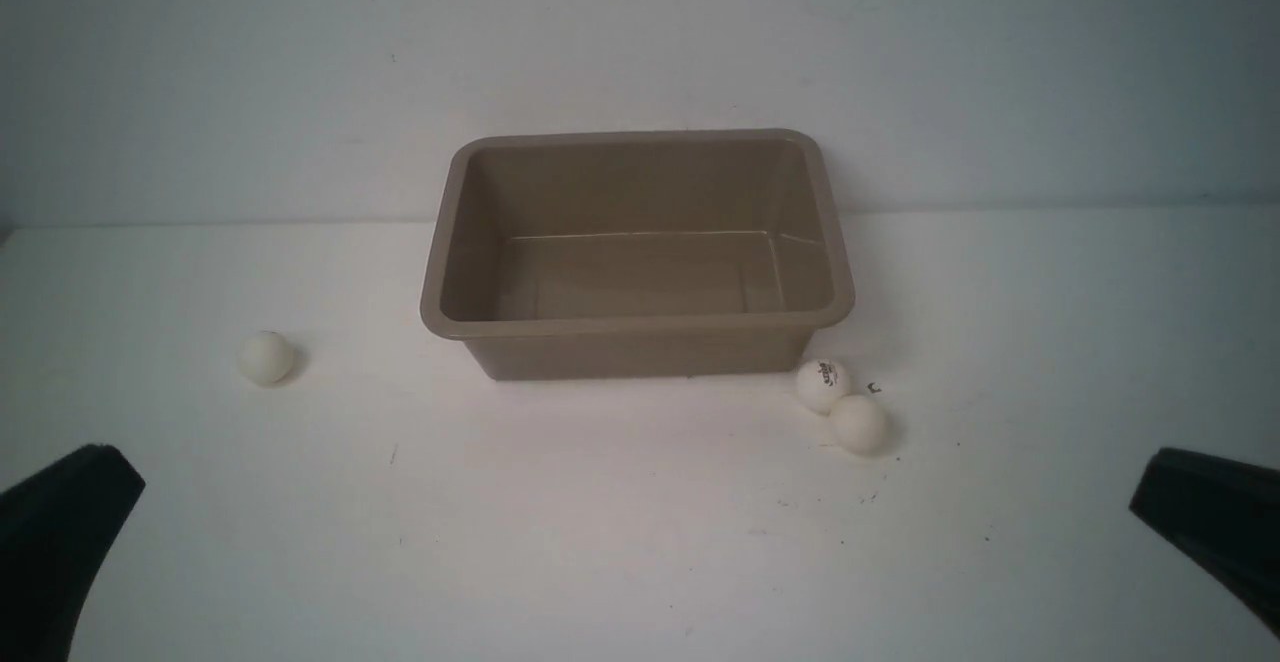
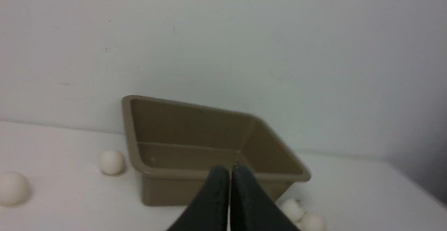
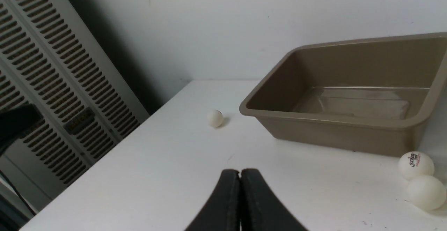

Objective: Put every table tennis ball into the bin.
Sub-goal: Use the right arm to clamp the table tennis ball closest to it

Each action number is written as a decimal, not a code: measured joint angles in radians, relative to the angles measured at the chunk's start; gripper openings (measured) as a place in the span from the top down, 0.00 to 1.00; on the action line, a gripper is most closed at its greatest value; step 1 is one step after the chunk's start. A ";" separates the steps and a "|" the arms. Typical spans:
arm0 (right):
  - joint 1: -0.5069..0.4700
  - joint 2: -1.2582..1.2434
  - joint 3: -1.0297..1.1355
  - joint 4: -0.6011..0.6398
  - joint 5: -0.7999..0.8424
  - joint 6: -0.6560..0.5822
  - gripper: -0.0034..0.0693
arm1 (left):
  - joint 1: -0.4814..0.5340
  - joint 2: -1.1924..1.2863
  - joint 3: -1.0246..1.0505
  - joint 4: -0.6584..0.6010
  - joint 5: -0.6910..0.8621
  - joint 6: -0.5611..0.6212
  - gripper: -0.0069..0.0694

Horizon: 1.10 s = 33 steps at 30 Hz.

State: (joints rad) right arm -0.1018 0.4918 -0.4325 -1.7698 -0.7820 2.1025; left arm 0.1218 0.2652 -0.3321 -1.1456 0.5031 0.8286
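Wall [image 1: 640,42] and white table [image 1: 640,562] are being shown plain. A slatted grille panel [image 3: 52,84] is being seen off the table's left end in the right wrist view.

Bin [image 1: 640,352] is being seen upright at the table's middle, back near the wall. It is tan-brown and rectangular, with rounded corners, a flared rim and walls tapering slightly inward. Its floor is being shown uncovered. Every ball is being seen outside it, on the table.

Left gripper [image 2: 230,170] is being held with its fingers pressed together, pinching nothing, over the table's near left and pointing toward the bin. Right gripper [image 3: 240,172] is likewise being held closed on nothing, over the near right.

The balls are being seen as small, smooth and off-white.
- Lettered ball [image 1: 823,385], marked with dark print, is being shown just beside the bin's near right corner.
- Plain ball [image 1: 859,424] is being shown just in front of it, and the two appear to be touching.
- Lone ball [image 1: 266,357] is being shown well apart from the bin, on its left.
- Fourth ball [image 2: 12,188] is being caught only in the left wrist view, near the bin's left side beyond the lone ball. The front view is not showing it.
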 joint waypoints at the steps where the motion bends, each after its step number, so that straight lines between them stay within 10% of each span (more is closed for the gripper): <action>1: 0.000 0.024 -0.008 0.000 0.000 -0.013 0.97 | 0.000 0.042 -0.033 0.051 0.015 0.000 0.91; 9: 0.000 0.310 -0.153 0.000 0.000 -0.182 0.97 | 0.000 0.405 -0.383 0.463 0.211 -0.120 0.91; 19: 0.029 0.515 -0.280 0.000 0.203 -0.692 0.97 | 0.000 0.472 -0.480 0.552 0.283 -0.134 0.91; 26: 0.118 0.626 -0.286 0.013 0.706 -0.528 0.97 | 0.000 0.472 -0.481 0.574 0.289 -0.131 0.91; 33: 0.118 0.763 -0.286 0.046 0.705 -0.289 0.97 | 0.000 0.472 -0.481 0.586 0.333 -0.131 0.91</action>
State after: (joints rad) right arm 0.0161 1.2545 -0.7190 -1.7237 -0.0775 1.8131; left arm 0.1218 0.7373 -0.8128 -0.5593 0.8363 0.6973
